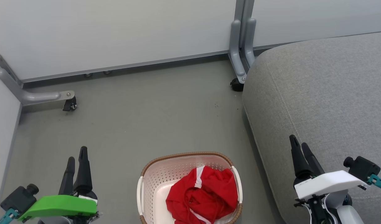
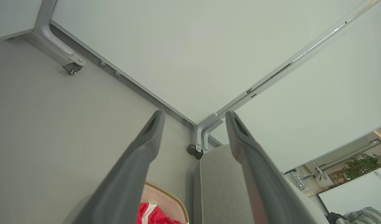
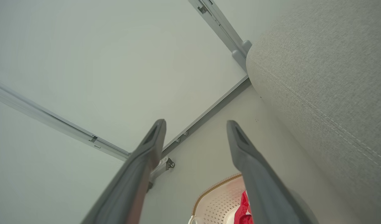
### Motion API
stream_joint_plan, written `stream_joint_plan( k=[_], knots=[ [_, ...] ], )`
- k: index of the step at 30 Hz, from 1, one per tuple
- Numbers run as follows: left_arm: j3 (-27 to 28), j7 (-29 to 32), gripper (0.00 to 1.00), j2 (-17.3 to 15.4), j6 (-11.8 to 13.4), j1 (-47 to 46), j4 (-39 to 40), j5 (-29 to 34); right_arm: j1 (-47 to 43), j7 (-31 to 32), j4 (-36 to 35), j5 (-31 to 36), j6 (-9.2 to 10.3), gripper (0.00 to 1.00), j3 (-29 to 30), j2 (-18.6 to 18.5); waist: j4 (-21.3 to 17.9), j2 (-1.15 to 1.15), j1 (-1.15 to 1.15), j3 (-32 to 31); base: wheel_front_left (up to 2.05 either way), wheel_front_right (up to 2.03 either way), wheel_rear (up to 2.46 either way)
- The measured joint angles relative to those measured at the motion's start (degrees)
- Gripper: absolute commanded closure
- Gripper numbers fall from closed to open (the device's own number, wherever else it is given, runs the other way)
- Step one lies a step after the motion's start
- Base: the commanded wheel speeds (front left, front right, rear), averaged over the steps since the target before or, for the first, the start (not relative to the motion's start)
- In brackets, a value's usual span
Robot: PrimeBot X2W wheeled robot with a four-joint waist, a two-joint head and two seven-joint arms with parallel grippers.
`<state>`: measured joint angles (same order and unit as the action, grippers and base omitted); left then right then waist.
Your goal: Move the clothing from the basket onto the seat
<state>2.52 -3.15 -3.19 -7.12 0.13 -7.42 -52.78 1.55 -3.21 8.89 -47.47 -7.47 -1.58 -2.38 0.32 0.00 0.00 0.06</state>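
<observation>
Clothing (image 1: 203,194) is lying bunched in the right half of the basket (image 1: 161,179), which is sitting on the floor (image 1: 147,118) just beside the seat (image 1: 327,93). The left gripper (image 1: 77,154) and the right gripper (image 1: 298,140) are both hovering with fingers spread, holding nothing, one on either side of the basket. The garments are tangling together, so a pinch is likely catching only a thin fold that is slipping free mid-lift, or dragging both pieces and dropping one on the floor. A finger hooking the rim or a perforation is risking tipping the light basket.
</observation>
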Motion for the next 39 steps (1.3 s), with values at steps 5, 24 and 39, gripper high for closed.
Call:
stream_joint_plan(
  k=[5,24,39],
  knots=[
    [-0.5,-1.1,0.00,-0.1,0.0,0.4,0.9,4.1,-0.1,-1.0,-0.8,4.3,0.00,0.00,-0.7,0.0,0.1,0.00,0.00,0.0,0.00,0.00,0.00],
    [-2.2,-4.1,0.00,-1.2,0.0,1.7,3.2,17.4,-1.1,-4.2,-2.8,17.7,0.00,0.00,-2.3,-0.1,0.2,0.00,0.00,0.2,0.00,0.00,0.00],
    [-3.1,-6.5,0.00,-1.5,-0.2,2.6,4.1,26.0,-1.5,-6.4,-4.5,26.9,0.00,0.00,-3.4,-0.2,0.3,0.00,0.00,0.1,0.00,0.00,0.00]
  ],
)
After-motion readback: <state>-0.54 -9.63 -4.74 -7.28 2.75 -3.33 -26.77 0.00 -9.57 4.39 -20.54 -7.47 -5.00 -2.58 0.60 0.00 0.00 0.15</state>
